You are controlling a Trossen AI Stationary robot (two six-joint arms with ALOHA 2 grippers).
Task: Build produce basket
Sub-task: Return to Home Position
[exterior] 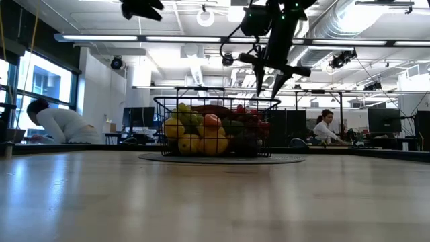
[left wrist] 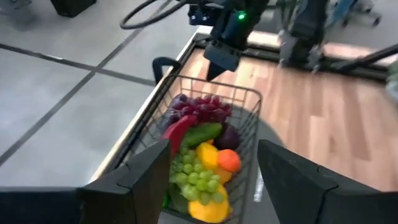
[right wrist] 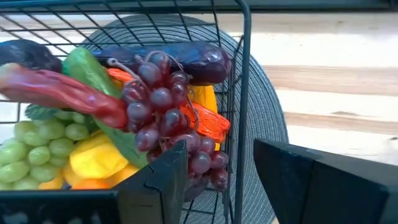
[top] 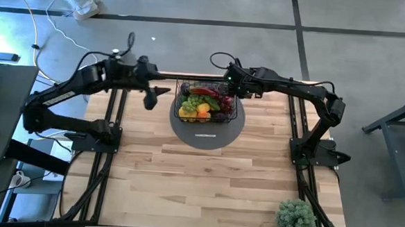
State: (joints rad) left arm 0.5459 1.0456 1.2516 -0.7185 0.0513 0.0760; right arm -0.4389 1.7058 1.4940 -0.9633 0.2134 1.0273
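Note:
The black wire basket [top: 176, 98] stands on the grey round mat [top: 208, 136] at the middle of the table's far side. It is full of produce [left wrist: 199, 155]: purple grapes [right wrist: 155, 99], green grapes, a lemon, a red chilli, a cucumber and an eggplant. My right gripper [exterior: 267, 91] hangs open just above the basket's right end, its fingers pointing steeply down and clear of the rim [exterior: 201, 101]. My left gripper [top: 157, 95] is open, held high to the left of the basket and aimed at it, with nothing between its fingers [left wrist: 149, 174].
A bushy green potted plant [top: 296, 217] stands at the table's near right corner. Bare wooden tabletop stretches from the mat to the near edge. Beyond the table, people work at desks in the room behind.

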